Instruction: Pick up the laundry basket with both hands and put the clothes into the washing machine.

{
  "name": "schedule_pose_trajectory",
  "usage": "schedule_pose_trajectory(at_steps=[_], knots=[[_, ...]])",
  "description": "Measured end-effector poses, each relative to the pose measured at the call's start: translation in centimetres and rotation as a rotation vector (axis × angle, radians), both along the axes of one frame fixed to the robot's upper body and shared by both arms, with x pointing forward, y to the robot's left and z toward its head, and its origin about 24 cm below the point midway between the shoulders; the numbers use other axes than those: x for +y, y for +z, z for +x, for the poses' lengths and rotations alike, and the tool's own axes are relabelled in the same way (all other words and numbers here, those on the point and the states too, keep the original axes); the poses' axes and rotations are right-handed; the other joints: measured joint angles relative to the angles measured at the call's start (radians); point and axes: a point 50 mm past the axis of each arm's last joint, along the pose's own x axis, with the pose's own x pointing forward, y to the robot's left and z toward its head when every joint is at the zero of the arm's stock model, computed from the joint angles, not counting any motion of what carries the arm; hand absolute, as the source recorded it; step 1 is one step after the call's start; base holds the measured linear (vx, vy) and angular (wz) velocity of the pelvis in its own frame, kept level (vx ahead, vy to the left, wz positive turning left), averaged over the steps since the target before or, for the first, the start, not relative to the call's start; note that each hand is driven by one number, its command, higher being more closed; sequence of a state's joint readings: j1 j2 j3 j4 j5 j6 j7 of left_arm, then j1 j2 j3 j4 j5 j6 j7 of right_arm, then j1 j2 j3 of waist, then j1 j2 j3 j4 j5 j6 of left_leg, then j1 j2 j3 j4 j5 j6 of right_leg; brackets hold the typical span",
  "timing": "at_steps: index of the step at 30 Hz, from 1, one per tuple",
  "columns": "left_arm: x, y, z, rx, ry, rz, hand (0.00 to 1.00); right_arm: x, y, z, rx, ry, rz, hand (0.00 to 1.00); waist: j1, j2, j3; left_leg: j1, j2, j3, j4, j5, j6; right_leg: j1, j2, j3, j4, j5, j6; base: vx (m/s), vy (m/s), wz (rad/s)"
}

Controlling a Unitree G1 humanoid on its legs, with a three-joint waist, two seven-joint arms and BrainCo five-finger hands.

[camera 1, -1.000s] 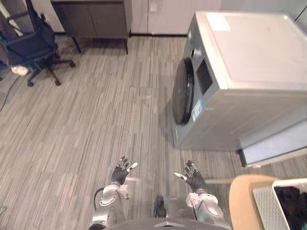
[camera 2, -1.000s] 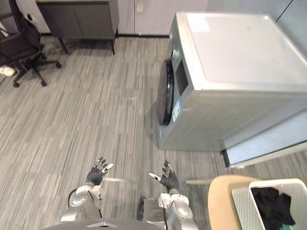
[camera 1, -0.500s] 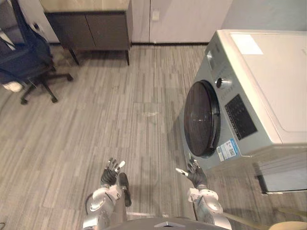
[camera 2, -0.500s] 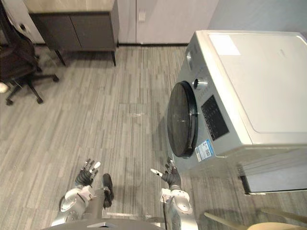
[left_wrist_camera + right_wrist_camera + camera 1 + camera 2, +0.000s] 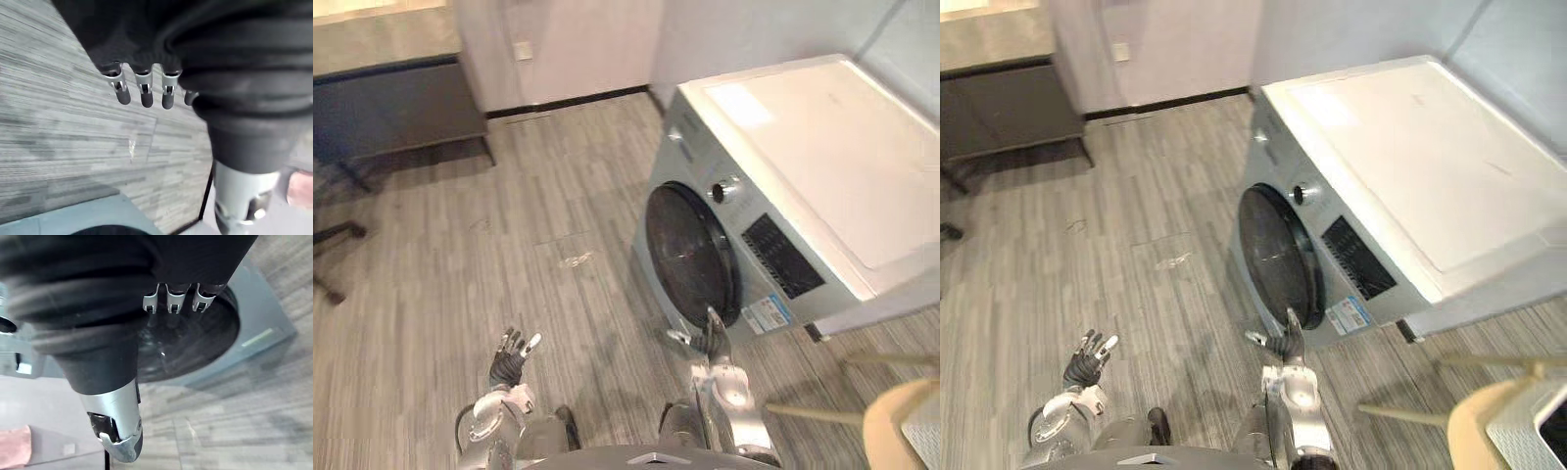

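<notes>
The grey washing machine (image 5: 783,186) stands at the right, its round dark door (image 5: 690,257) shut. A corner of the white laundry basket (image 5: 1531,429) shows at the lower right edge, resting on a tan seat (image 5: 1474,431). My left hand (image 5: 509,352) hangs low over the floor at the lower left, open and holding nothing. My right hand (image 5: 708,340) is open too, just in front of the lower part of the machine's door. In the right wrist view straight fingers (image 5: 173,301) point toward the door (image 5: 200,338). In the left wrist view the fingers (image 5: 142,93) are straight above the floor.
A dark cabinet (image 5: 391,108) stands against the back wall at the left. The tan seat's pale wooden legs (image 5: 808,411) stick out toward my right arm. Open striped floor (image 5: 509,245) lies between the cabinet and the machine.
The camera has swung, so the whole scene shifted: the office chair mostly left the picture and the tan seat with the basket corner shows at the lower right. Both hands stay open and low.
</notes>
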State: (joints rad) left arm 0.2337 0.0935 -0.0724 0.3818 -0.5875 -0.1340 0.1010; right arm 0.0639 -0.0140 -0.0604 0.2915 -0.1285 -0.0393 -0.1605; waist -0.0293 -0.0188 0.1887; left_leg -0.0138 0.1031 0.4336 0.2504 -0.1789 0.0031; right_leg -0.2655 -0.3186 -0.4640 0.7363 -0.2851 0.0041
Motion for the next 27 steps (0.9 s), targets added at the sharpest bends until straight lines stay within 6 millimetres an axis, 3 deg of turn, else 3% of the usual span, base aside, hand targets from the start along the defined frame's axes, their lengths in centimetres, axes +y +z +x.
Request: schedule_pose_trajectory(at_steps=[2, 3, 4, 5, 6, 7, 9, 10, 13, 14, 16, 19, 20, 22, 24, 27], knots=[[0.0, 0.1, 0.1, -0.006, 0.011, -0.011, 0.00, 0.0, 0.6, 0.8, -0.026, 0.009, -0.031, 0.00, 0.004, -0.001, 0.000, 0.018, 0.014, 0.049, 0.009, -0.002, -0.003, 0.004, 0.044, -0.100, -0.188, 0.035, -0.005, 0.19, -0.051, -0.80], [0.0, -0.1, -0.1, 0.000, 0.028, -0.024, 0.00, -0.1, 0.7, 0.8, -0.028, 0.003, -0.047, 0.00, 0.005, -0.023, -0.010, 0.036, 0.011, 0.068, 0.033, -0.018, -0.022, 0.027, 0.083, -0.109, -0.336, 0.168, -0.037, 0.20, -0.092, -0.63], [-0.3, -0.5, -0.3, 0.017, 0.038, -0.043, 0.00, -0.6, 0.8, 0.8, -0.028, -0.002, -0.067, 0.00, -0.003, 0.014, -0.009, 0.042, 0.040, 0.057, 0.065, -0.044, -0.038, 0.045, 0.117, -0.092, -0.346, 0.190, -0.046, 0.25, -0.105, -0.59], [-1.0, -0.7, -0.6, 0.027, 0.045, -0.068, 0.00, -1.1, 0.6, 0.4, -0.016, -0.010, -0.085, 0.00, -0.001, 0.038, -0.015, 0.039, 0.074, 0.056, 0.111, -0.047, -0.043, 0.068, 0.155, -0.076, -0.386, 0.188, -0.045, 0.21, -0.092, -0.41], [-1.2, -0.8, -0.7, 0.029, 0.046, -0.077, 0.00, -1.3, 0.5, 0.3, -0.010, -0.011, -0.089, 0.00, 0.001, 0.044, -0.016, 0.030, 0.091, 0.055, 0.146, -0.047, -0.043, 0.078, 0.169, -0.070, -0.401, 0.187, -0.046, 0.20, -0.133, -0.49], [-1.6, -0.8, -0.7, 0.025, 0.037, -0.093, 0.00, -1.4, 0.1, -0.2, 0.005, -0.017, -0.090, 0.00, -0.002, 0.055, -0.011, -0.007, 0.152, 0.034, 0.292, -0.046, -0.040, 0.120, 0.212, -0.064, -0.438, 0.172, -0.053, 0.15, -0.138, -0.28], [-1.7, -0.9, -0.8, 0.020, 0.028, -0.111, 0.00, -1.5, -0.2, -0.6, 0.022, -0.016, -0.091, 0.00, 0.008, 0.058, -0.006, -0.079, 0.221, -0.033, 0.512, -0.010, -0.002, 0.176, 0.261, -0.032, -0.473, 0.153, -0.076, 0.13, -0.115, -0.60], [-2.0, -1.0, -0.9, 0.017, 0.014, -0.130, 0.00, -1.0, -0.6, -1.2, 0.045, 0.012, -0.093, 0.00, 0.030, 0.056, -0.005, -0.129, 0.221, -0.119, 0.611, -0.031, -0.015, 0.198, 0.275, 0.007, -0.479, 0.142, -0.080, 0.15, -0.065, -0.81], [-2.3, -1.1, -1.3, 0.024, 0.012, -0.149, 0.00, -0.2, -0.6, -1.1, 0.042, 0.039, -0.088, 0.00, 0.033, 0.051, -0.002, -0.186, 0.175, -0.211, 0.566, -0.069, -0.034, 0.206, 0.275, 0.069, -0.495, 0.144, -0.076, 0.15, 0.006, -0.77], [-2.4, -1.2, -1.5, 0.025, 0.019, -0.160, 0.00, 0.3, -0.6, -0.9, 0.038, 0.060, -0.097, 0.00, 0.034, 0.043, 0.003, -0.194, 0.147, -0.271, 0.451, -0.080, -0.048, 0.212, 0.275, 0.106, -0.516, 0.159, -0.064, 0.14, 0.085, -1.00], [-2.4, -1.5, -2.3, 0.047, 0.041, -0.171, 0.00, 1.1, -0.5, -0.8, 0.029, 0.078, -0.113, 0.00, 0.034, 0.055, -0.006, -0.177, 0.134, -0.345, 0.237, -0.074, -0.057, 0.210, 0.284, 0.159, -0.551, 0.189, -0.034, 0.14, 0.125, -1.05], [-3.2, -2.4, -3.1, 0.088, 0.061, -0.197, 0.00, 1.0, -0.4, -0.9, 0.025, 0.075, -0.161, 0.00, 0.021, 0.112, -0.038, -0.140, 0.139, -0.353, 0.011, 0.067, -0.084, 0.196, 0.292, 0.234, -0.564, 0.208, 0.026, 0.19, 0.273, -0.75], [-3.3, -2.7, -3.0, 0.105, 0.050, -0.192, 0.00, 1.3, -0.6, -0.9, 0.031, 0.072, -0.151, 0.00, 0.016, 0.112, -0.041, -0.122, 0.131, -0.341, -0.010, 0.092, -0.151, 0.198, 0.279, 0.251, -0.557, 0.208, 0.046, 0.22, 0.351, -0.43], [-3.0, -2.7, -2.2, 0.109, -0.009, -0.144, 0.00, 3.4, -0.7, -1.2, 0.033, 0.102, -0.107, 0.00, 0.011, 0.058, -0.046, -0.084, 0.061, -0.276, -0.061, 0.099, -0.119, 0.196, 0.211, 0.294, -0.586, 0.228, 0.094, 0.18, 0.348, -0.39], [-2.5, -2.6, -2.1, 0.109, -0.056, -0.097, 0.00, 5.0, -0.5, -1.0, 0.022, 0.146, -0.081, 0.00, 0.012, 0.032, -0.058, -0.064, 0.020, -0.234, -0.095, 0.105, -0.107, 0.199, 0.175, 0.321, -0.625, 0.250, 0.121, 0.09, 0.242, -0.36], [-2.2, -2.6, -2.1, 0.109, -0.063, -0.079, 0.00, 5.5, 0.1, -0.5, -0.006, 0.157, -0.089, 0.00, 0.021, 0.026, -0.064, -0.033, -0.022, -0.186, -0.118, 0.104, -0.091, 0.223, 0.142, 0.346, -0.684, 0.285, 0.143, 0.05, 0.163, -0.29]])
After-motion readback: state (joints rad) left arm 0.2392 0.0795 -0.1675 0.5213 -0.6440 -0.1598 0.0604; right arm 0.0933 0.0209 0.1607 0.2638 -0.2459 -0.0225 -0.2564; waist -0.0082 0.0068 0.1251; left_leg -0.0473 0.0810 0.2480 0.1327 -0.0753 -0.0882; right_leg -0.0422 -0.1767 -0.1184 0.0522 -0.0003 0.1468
